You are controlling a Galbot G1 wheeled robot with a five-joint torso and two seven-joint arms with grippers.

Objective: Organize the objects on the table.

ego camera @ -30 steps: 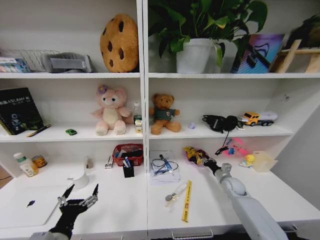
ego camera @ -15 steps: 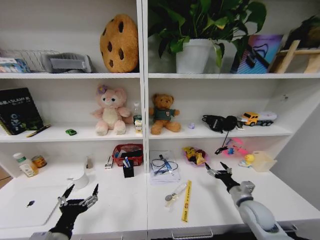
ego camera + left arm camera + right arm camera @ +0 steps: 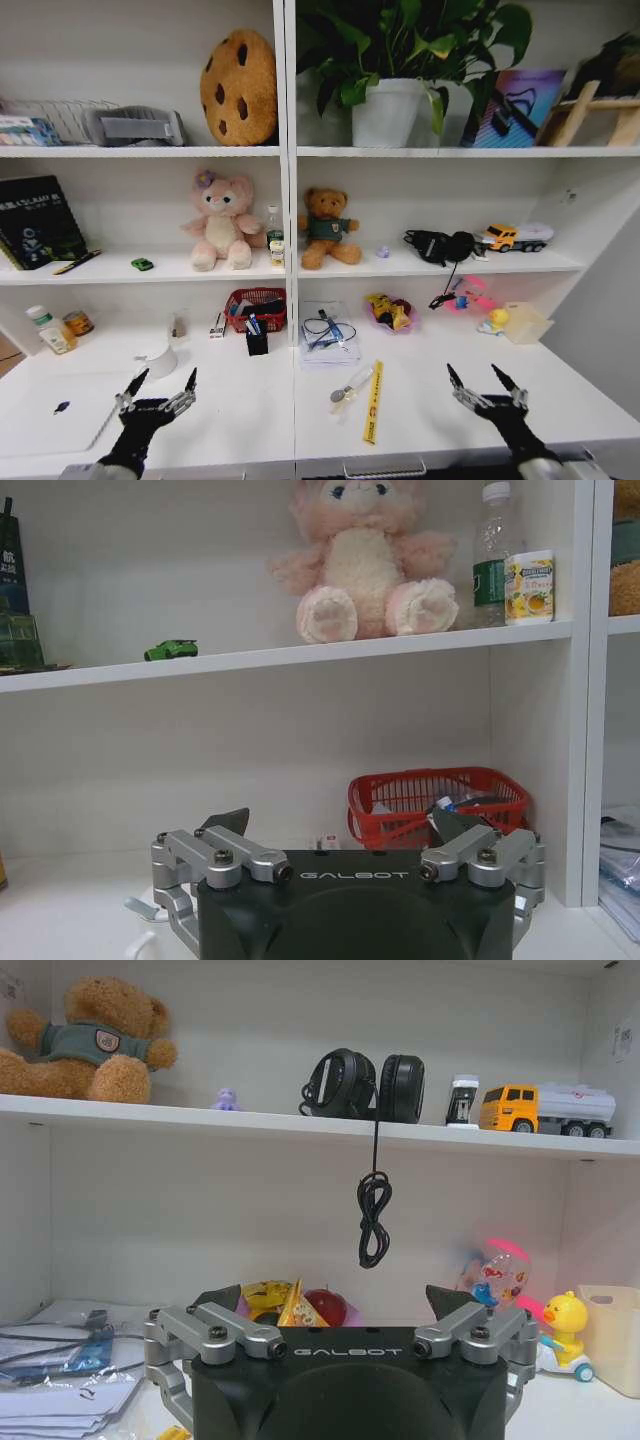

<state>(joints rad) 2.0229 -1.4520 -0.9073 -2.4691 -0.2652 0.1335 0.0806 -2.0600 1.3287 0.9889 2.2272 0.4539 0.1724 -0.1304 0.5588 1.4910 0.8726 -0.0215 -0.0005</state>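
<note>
A slim silver-white laptop (image 3: 50, 410) lies closed at the table's (image 3: 250, 415) front left. On the middle shelf sit a tiny green toy car (image 3: 142, 264) (image 3: 171, 650) and a dark pen (image 3: 78, 262). A small black holder (image 3: 257, 341) with blue pens stands before the red basket (image 3: 256, 304) (image 3: 440, 802). My left gripper (image 3: 162, 382) (image 3: 340, 825) hovers open and empty at the front left, beside the laptop. Near the front right edge my right gripper (image 3: 473, 374) (image 3: 335, 1300) is open, with nothing between its fingers.
A yellow ruler (image 3: 373, 400) and a small clear tube (image 3: 350, 387) lie mid-table. Papers with a cable (image 3: 328, 338), a bowl of snacks (image 3: 390, 312) (image 3: 290, 1305), a white cup (image 3: 160, 360) and a beige box (image 3: 525, 322) stand farther back. Headphones (image 3: 440, 245) (image 3: 365, 1085) dangle a cord off the shelf.
My right arm has drawn back from the snack bowl to the table's front right, its gripper open. The left arm has not moved.
</note>
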